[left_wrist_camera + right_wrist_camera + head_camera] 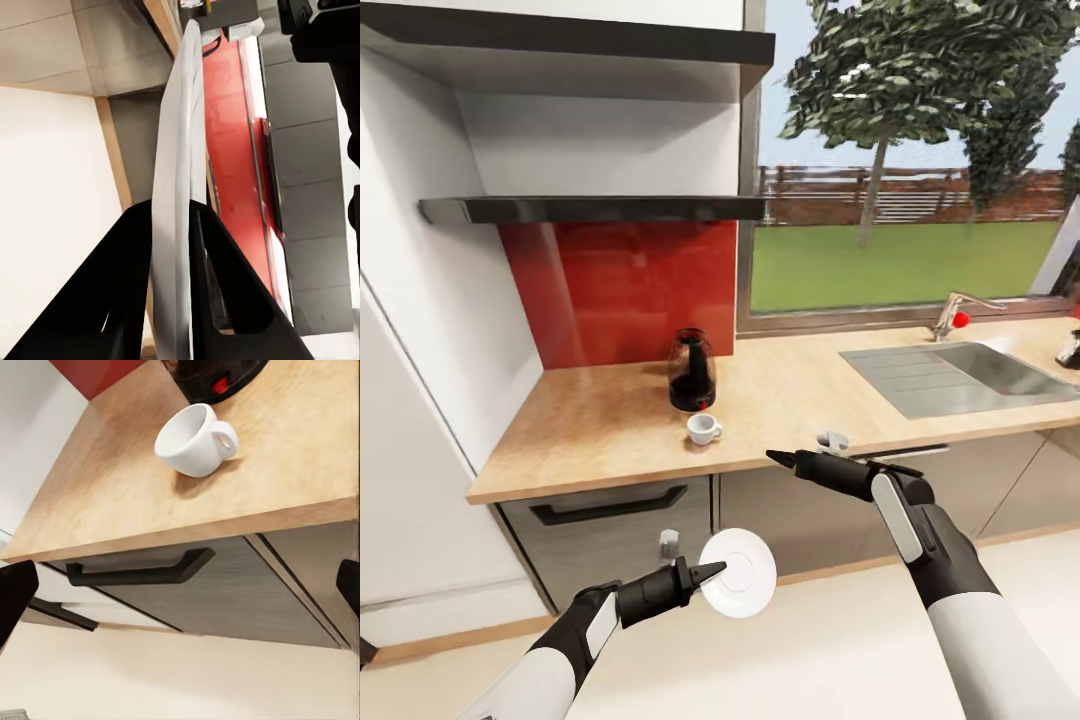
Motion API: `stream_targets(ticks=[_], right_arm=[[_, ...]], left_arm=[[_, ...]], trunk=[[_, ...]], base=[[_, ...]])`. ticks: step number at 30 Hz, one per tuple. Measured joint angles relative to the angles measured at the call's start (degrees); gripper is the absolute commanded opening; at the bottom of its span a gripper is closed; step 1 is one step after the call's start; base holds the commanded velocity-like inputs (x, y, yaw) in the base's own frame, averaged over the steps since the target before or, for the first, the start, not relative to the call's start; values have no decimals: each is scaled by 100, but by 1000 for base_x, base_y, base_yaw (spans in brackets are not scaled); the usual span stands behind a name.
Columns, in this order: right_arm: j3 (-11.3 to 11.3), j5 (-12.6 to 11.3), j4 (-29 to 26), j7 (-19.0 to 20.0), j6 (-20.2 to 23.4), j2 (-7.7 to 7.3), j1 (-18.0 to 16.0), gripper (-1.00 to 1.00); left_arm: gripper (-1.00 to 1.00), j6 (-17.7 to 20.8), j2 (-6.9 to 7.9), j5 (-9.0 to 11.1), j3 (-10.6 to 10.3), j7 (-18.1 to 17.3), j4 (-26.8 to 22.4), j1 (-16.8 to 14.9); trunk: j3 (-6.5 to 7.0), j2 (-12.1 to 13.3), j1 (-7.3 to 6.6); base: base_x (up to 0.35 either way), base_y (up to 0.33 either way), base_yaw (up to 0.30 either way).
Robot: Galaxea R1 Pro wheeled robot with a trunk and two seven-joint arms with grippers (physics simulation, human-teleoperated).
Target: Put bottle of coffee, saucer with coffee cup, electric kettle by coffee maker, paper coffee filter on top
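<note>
My left gripper (pixel 712 573) is shut on the rim of the white saucer (pixel 740 572), held on edge in front of the grey drawer, below the countertop (pixel 600 425). In the left wrist view the saucer (pixel 180 112) runs between the two black fingers (pixel 135 255). The white coffee cup (pixel 703 428) stands on the countertop just in front of the dark glass electric kettle (pixel 691 370). My right gripper (pixel 778 458) hovers open at the counter's front edge, right of the cup; its wrist view shows the cup (pixel 195 439) and the kettle's red switch (pixel 219 385).
A steel sink (pixel 960 375) with a faucet (pixel 960 315) lies at the right of the countertop. A dark object (pixel 1071 348) is cut off by the right edge. A black shelf (pixel 590 208) hangs above the red backsplash. The drawer has a black handle (pixel 610 505).
</note>
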Motion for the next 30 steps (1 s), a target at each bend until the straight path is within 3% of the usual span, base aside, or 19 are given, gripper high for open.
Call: stream_targets(ticks=[16,17,21,25,30], right_arm=[[-21,3,-9,1,2,-16,0,100],[-30,5,-12,2,1,-39,0,100],[-40,-16,-16,3,0,-385,-1,100],[-43,-25,-24,-5,1,-482,-1,100],[-36,-27,-22,-7,1,-502,-1,100]], left_arm=[[-100,5,4,4,6,-6,0,0],[-100,6,6,5,6,-7,0,0],[-100,9,16,5,6,-20,-9,1],[-100,9,33,8,7,-25,-10,1],[-100,10,35,262,1,-24,-11,1]], trunk=[[-74,0,0],[-78,0,0],[-84,-1,0],[-85,-1,0],[-85,0,0]], base=[[0,0,-240],[0,0,-156],[0,0,-52],[0,0,-7],[0,0,0]])
